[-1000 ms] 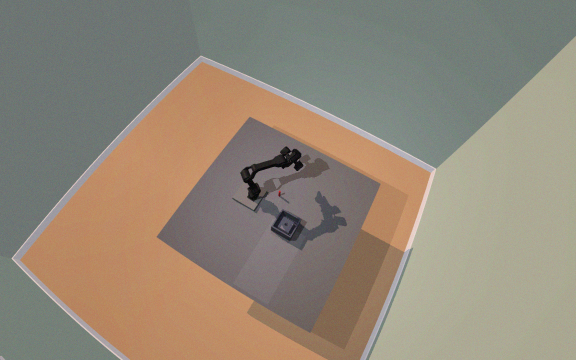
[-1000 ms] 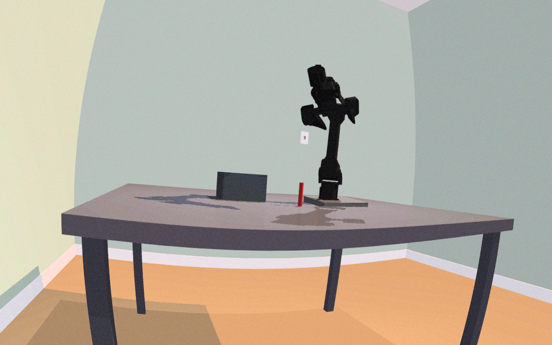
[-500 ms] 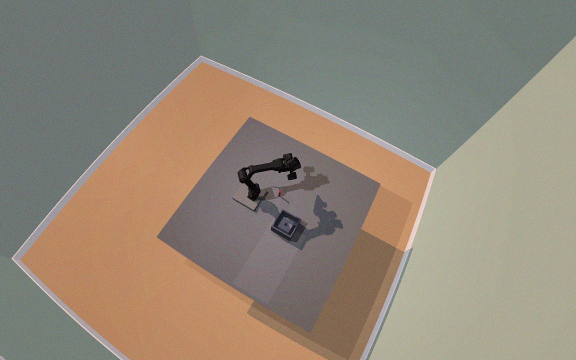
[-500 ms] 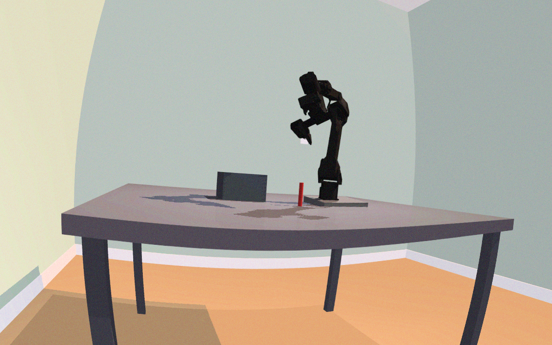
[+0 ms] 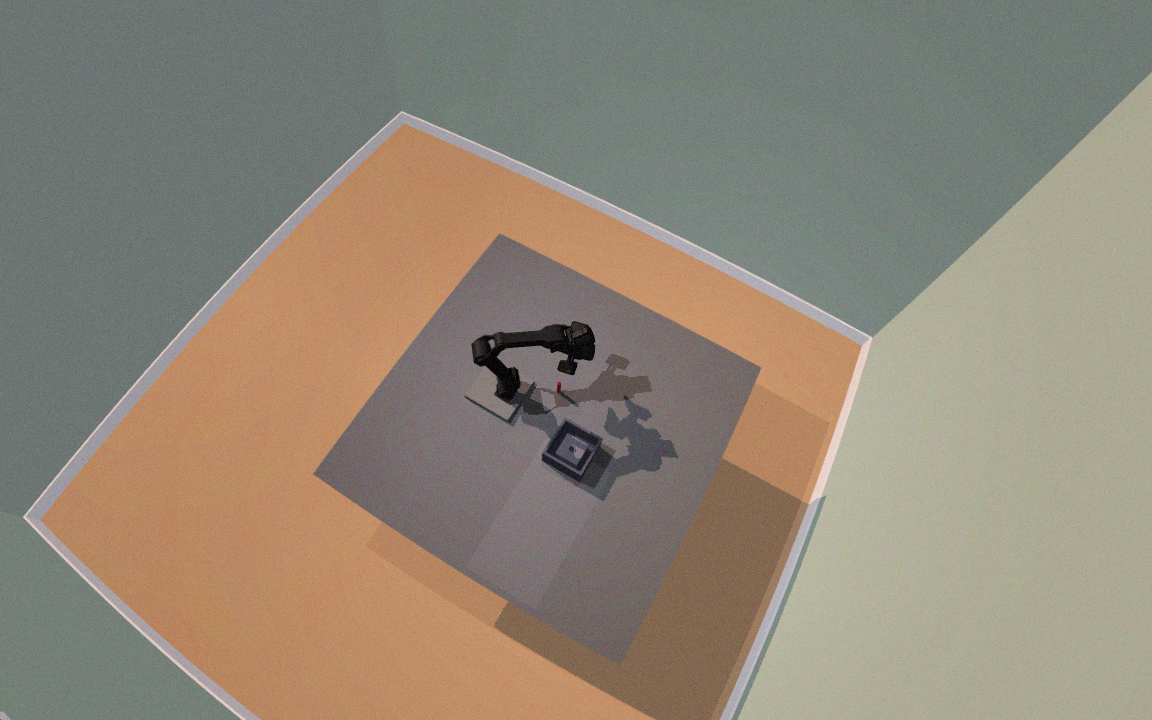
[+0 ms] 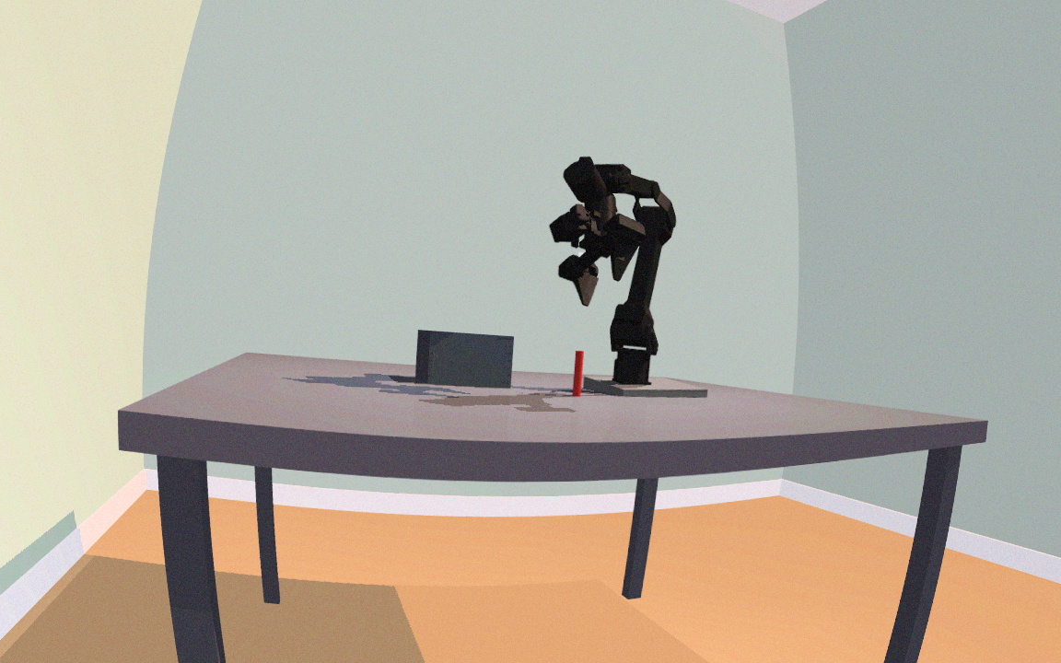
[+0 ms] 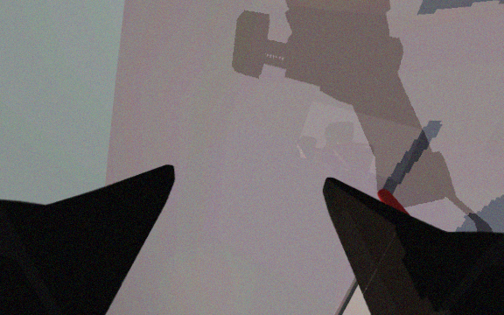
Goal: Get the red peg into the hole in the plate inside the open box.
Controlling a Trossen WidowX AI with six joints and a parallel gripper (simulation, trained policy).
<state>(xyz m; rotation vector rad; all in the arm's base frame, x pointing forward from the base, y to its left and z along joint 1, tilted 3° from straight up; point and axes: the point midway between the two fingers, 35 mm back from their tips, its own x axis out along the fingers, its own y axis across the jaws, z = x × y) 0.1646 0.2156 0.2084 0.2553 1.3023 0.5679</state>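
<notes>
The red peg [image 5: 558, 386] [image 6: 577, 373] stands upright on the table, between the arm's base and the box. In the wrist view the peg's foot [image 7: 388, 198] shows just beyond the right finger, which hides its upper part. My gripper [image 6: 601, 291] [image 7: 249, 176] is open and empty, raised above the table and pointing down at a tilt. The peg is outside the gap between the fingers. The dark open box [image 5: 559, 467] [image 6: 471, 360] stands on the table, with a lighter plate [image 5: 566, 452] and a small dark hole at its bottom. The box is out of the wrist view.
The arm's base plate [image 5: 487, 404] [image 6: 666, 388] lies beside the peg on the grey table [image 5: 419, 447] [image 6: 518, 422]. The box walls rise from the table on the other side of the peg. Shadows of the arm fall across the table around the peg.
</notes>
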